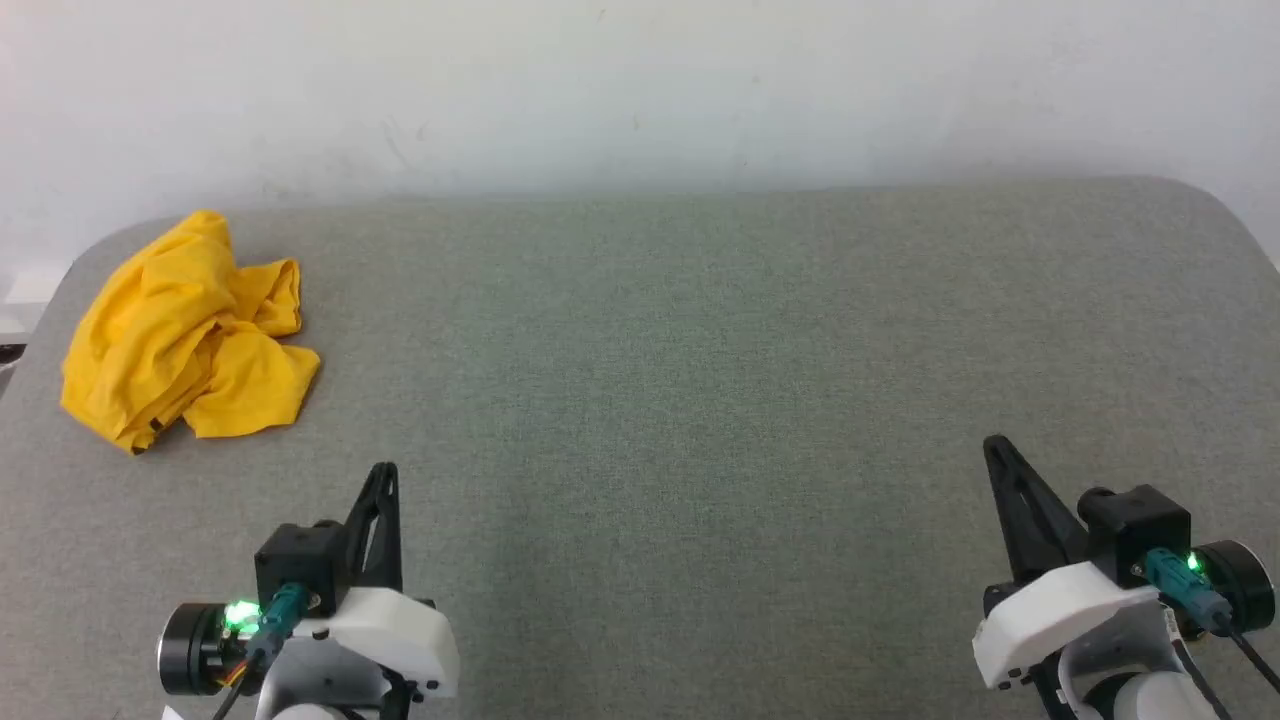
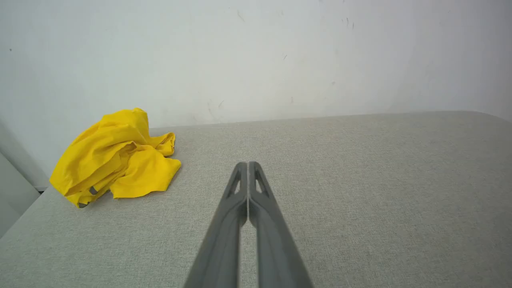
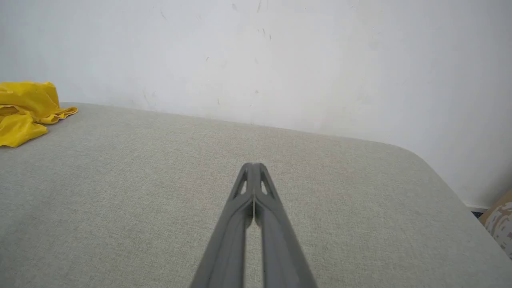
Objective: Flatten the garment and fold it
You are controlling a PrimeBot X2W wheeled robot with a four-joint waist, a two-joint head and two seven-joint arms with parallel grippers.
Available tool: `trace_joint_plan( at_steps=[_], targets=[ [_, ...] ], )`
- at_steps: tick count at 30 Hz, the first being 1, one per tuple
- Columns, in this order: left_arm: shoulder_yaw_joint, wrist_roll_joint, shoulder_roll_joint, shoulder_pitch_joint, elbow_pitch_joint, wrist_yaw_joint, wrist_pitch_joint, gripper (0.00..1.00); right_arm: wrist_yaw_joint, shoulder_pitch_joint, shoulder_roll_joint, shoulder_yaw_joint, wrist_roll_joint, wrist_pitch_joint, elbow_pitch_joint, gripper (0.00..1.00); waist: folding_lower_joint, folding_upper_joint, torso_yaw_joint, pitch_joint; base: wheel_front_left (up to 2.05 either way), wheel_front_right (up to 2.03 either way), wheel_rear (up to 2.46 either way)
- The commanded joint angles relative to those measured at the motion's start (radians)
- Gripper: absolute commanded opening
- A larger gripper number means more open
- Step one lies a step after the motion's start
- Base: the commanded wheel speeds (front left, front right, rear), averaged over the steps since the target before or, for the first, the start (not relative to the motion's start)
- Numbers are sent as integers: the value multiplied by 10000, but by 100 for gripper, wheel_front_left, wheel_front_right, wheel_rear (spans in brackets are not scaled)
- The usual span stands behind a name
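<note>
Closed right end effector [image 3: 253, 165] above table [image 3: 360, 208]

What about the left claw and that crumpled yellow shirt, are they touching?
Apart. The head view shows a stretch of bare grey table between the shut left gripper and the garment, which lies crumpled at the far left.

The garment [image 1: 185, 335], a bright yellow shirt, lies crumpled in a heap at the table's far left corner.

Bare room: white wall [image 1: 640, 90], padded table [image 1: 700, 350]
</note>
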Motion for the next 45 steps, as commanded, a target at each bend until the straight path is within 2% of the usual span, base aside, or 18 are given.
trace_joint_plan(
  at_steps=[1,34,35,45],
  targets=[
    [32,66,-53,-130,12,-81,-7,0,-21,-52,28,-5,-76,5,-66,0,0,0,0,0,0,0,0],
    [-4,-4,2,4,-3,4,-1,0,0,1,-2,-2,7,-2,4,0,0,0,0,0,0,0,0],
    [-8,-6,4,6,-4,4,-3,100,0,1,-4,-3,9,-4,14,100,0,0,0,0,0,0,0],
    [-12,-147,1,47,-122,1,-138,100,-1,38,-4,-107,208,-139,48,100,0,0,-2,7,0,0,0]
  ],
)
